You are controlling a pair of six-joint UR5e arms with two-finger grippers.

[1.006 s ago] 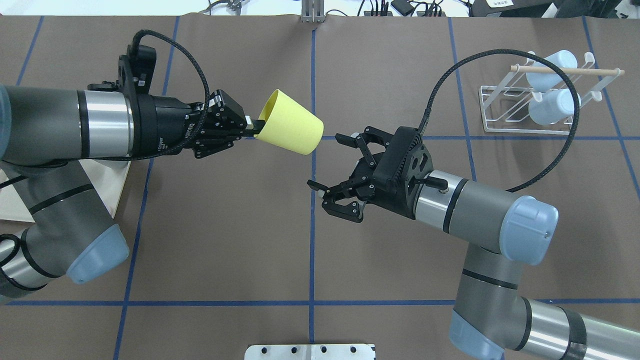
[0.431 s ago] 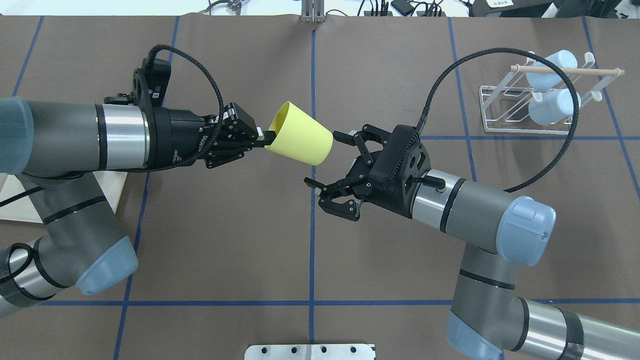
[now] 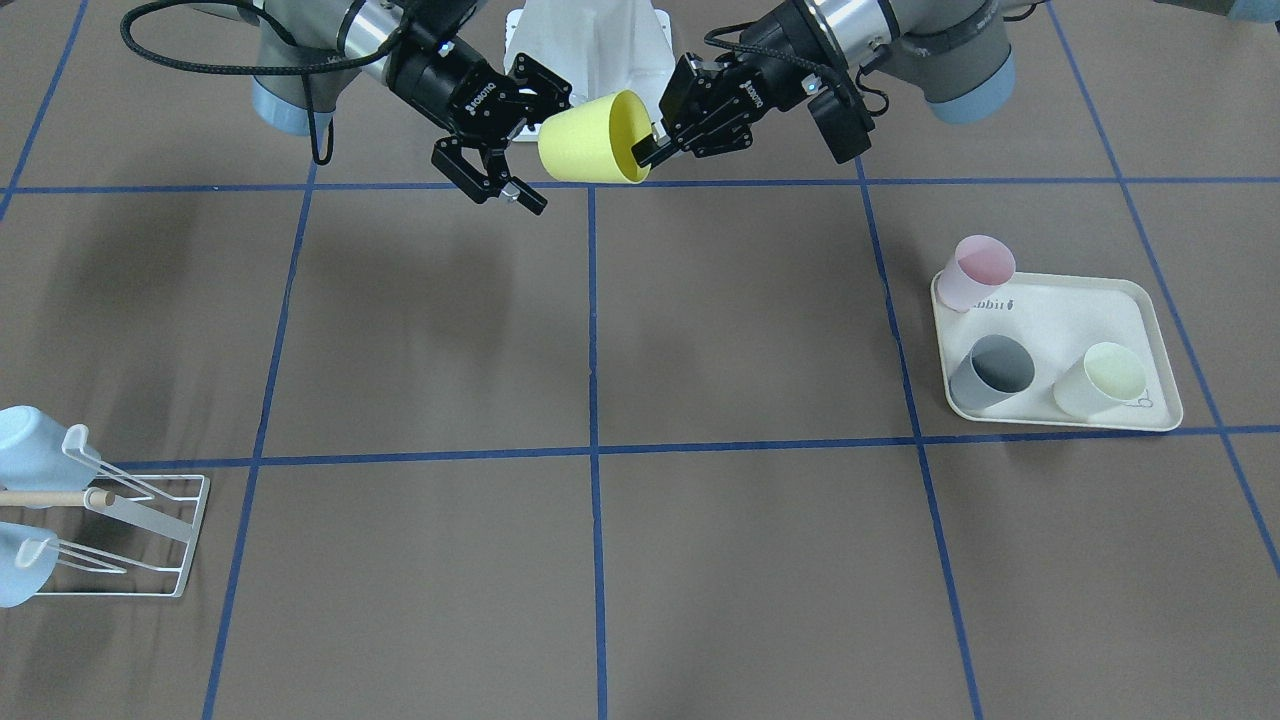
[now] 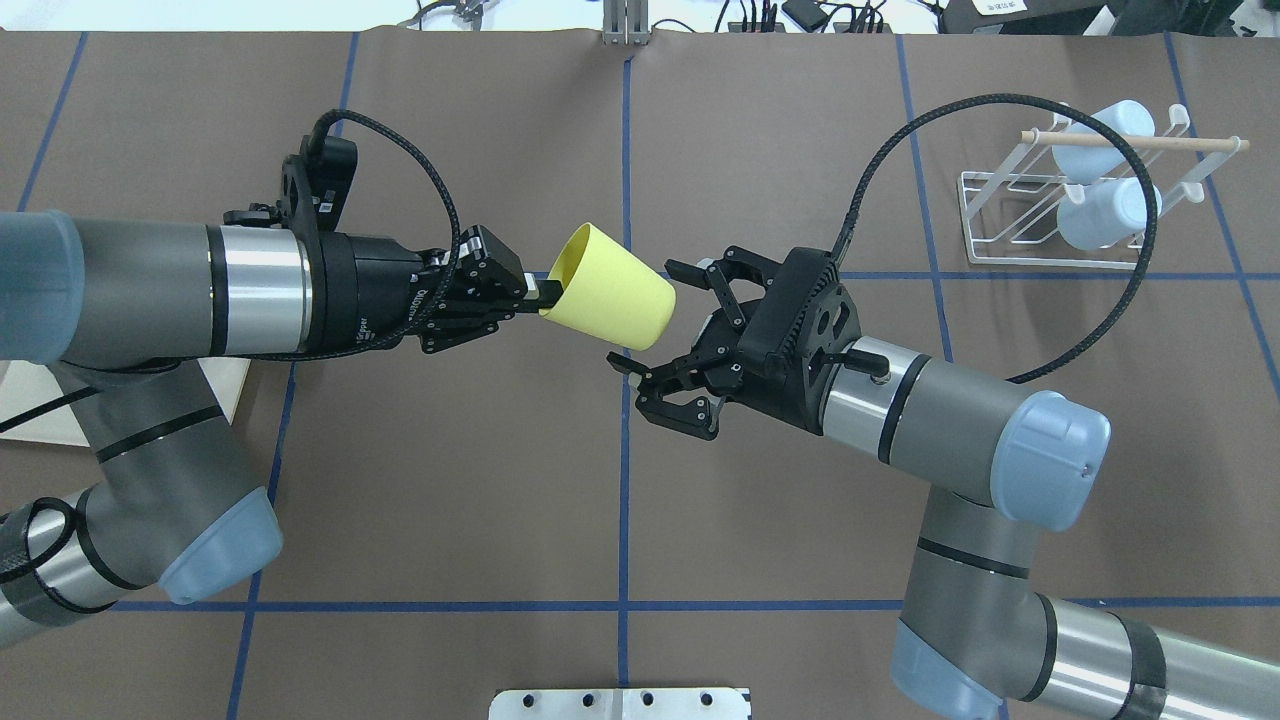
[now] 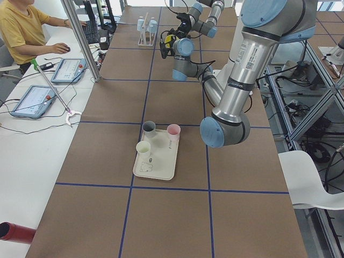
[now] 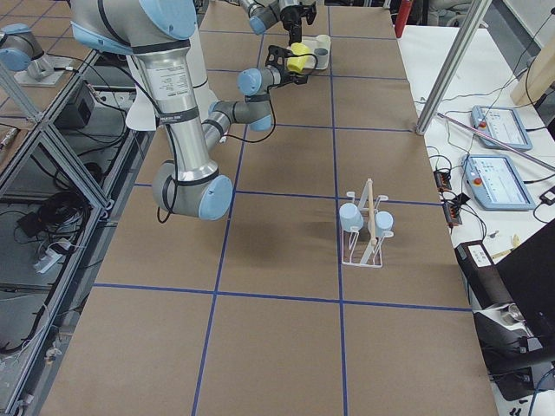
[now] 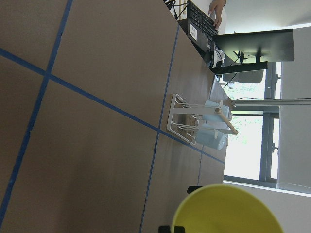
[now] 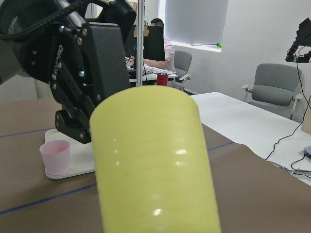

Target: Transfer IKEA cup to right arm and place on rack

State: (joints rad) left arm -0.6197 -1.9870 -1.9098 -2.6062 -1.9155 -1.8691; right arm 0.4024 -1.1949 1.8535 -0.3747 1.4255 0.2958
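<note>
The IKEA cup (image 4: 612,298) is yellow and hangs on its side above the table's middle. My left gripper (image 4: 545,293) is shut on its rim, one finger inside the mouth. My right gripper (image 4: 645,316) is open, its fingers standing either side of the cup's closed base without closing on it. From across the table the cup (image 3: 585,148) lies between the left gripper (image 3: 648,152) and the right gripper (image 3: 533,145). It fills the right wrist view (image 8: 155,165). The white wire rack (image 4: 1030,262) with a wooden rod stands at the far right, also shown as the rack (image 3: 150,517).
Two light blue cups (image 4: 1103,212) hang on the rack's prongs. A cream tray (image 3: 1060,310) on my left side holds a pink cup (image 3: 982,268), a grey cup (image 3: 992,372) and a pale green cup (image 3: 1100,380). A person sits at a side desk (image 5: 21,29).
My left arm has carried the yellow cup to the right, toward the right gripper. The right gripper barely moved and stayed open, so the cup's base now sits between its fingers.
</note>
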